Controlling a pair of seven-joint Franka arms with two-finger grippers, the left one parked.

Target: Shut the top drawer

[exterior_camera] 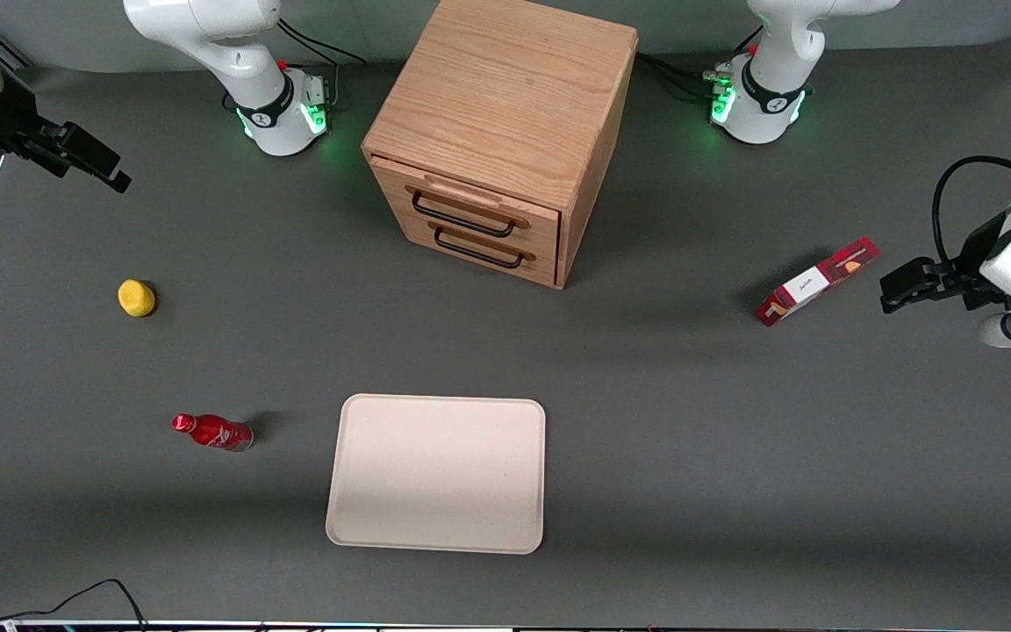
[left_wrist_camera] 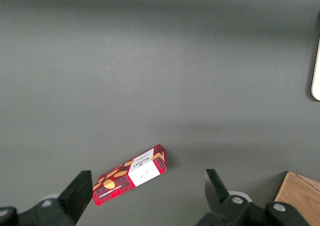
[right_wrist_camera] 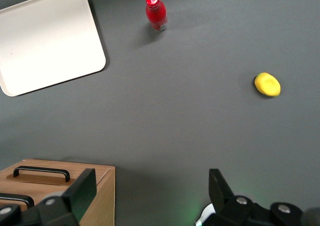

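The top drawer (exterior_camera: 462,206) sits in the small wooden cabinet (exterior_camera: 505,96) in the middle of the gray desk (exterior_camera: 690,439). It is shut, flush with the cabinet front. It has a black handle (exterior_camera: 462,217) with a wooden lip over it. The lower drawer (exterior_camera: 483,250) is right under it.

The hand (exterior_camera: 89,162) is up in the air at the working arm's end of the desk, well apart from the cabinet. Its fingers (right_wrist_camera: 82,188) are apart and hold nothing.

A yellow lump (exterior_camera: 136,298) and a red bottle (exterior_camera: 211,432) lie on the desk near that end. A pale tray (exterior_camera: 437,474) lies nearer the front camera than the cabinet. A red box (exterior_camera: 815,281) lies toward the parked arm's end.
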